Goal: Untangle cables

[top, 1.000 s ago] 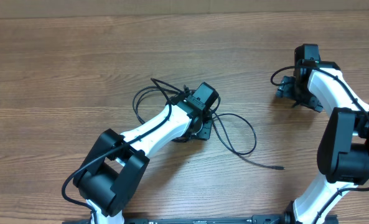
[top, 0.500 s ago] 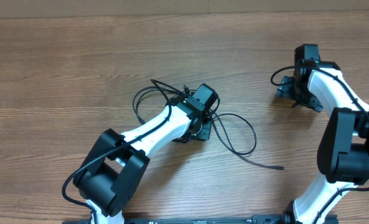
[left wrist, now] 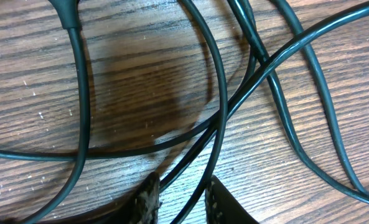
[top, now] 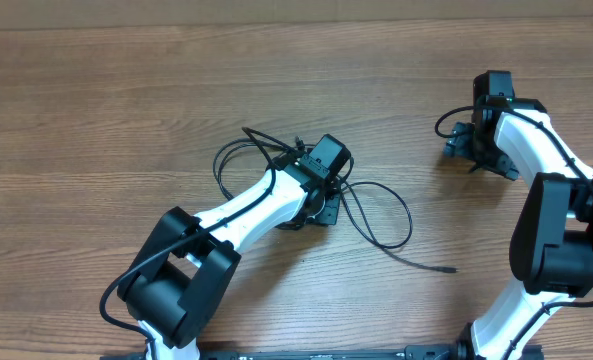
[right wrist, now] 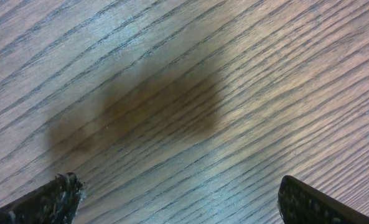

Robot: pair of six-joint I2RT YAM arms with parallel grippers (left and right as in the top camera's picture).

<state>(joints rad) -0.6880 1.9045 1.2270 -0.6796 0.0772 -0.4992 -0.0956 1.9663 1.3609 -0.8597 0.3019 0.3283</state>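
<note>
The cables [top: 388,197] are thin black cords lying in loose overlapping loops at the table's middle, one end trailing to a small plug [top: 449,269]. My left gripper [top: 319,205] is down on the crossing of the loops. In the left wrist view several cable strands [left wrist: 224,99] cross over the wood, and two of them run between the narrowly spaced fingertips [left wrist: 152,186] of my left gripper [left wrist: 181,186], with wood still showing between them. My right gripper [top: 468,150] rests far right, away from the cables, and stands wide open [right wrist: 179,190] over bare wood.
A thicker moulded cable end [left wrist: 67,14] shows at the top left of the left wrist view. The right arm's own black cable [top: 442,122] loops beside its wrist. The wooden table [top: 96,120] stretches to the left and back.
The left gripper's fingers have drawn closer together around the strands. Neither arm nor the cables have visibly shifted in the overhead view.
</note>
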